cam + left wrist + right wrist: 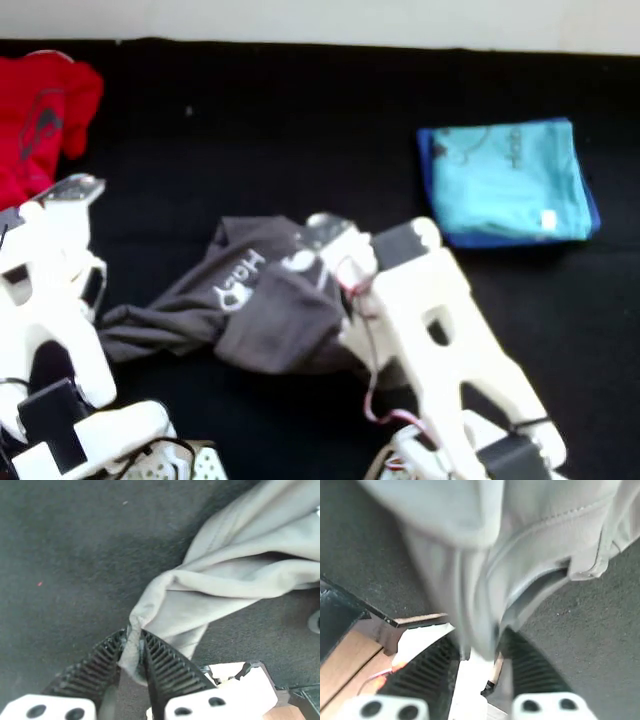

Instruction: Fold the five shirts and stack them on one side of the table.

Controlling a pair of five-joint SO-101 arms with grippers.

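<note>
I have both arms leaning in: left gripper (132, 652) pinches the grey shirt and right gripper (480, 657) is opening around a fold of it over the black table (300, 120)

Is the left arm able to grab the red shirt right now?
Probably not yet. The left gripper is shut on a corner of the gray shirt, so it would have to let go first. The red shirt lies apart on the table.

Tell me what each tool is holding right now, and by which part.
Only the left tool holds the grey shirt: it pinches a bunched edge at one end, and the right tool is opening around a thick fold of the fabric.
</note>
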